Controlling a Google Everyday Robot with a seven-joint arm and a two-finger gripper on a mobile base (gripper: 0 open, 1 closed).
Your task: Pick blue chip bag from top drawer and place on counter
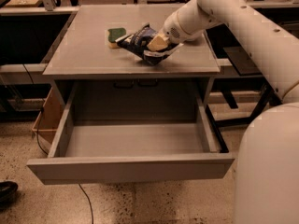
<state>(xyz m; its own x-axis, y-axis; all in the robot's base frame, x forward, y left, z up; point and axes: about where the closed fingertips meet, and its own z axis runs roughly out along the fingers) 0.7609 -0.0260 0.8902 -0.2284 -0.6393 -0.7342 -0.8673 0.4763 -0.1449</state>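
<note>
1. Pincer (158, 43): over the middle of the desk (79, 50), on the white arm (243, 22) that reaches in from the right. It is opening at the bag.
2. Bag (139, 42): out of the drawer and tilted low over the desk. Whether its lower corner touches the top cannot be told. It is probably this low for setting down.
3. Sponge (115, 33): on the desk, just beside the bag's left end.
4. Drawer (135, 141): pulled open below the desk, with no bag in it.
5. Remaining step, as judged: finish the release.
</note>
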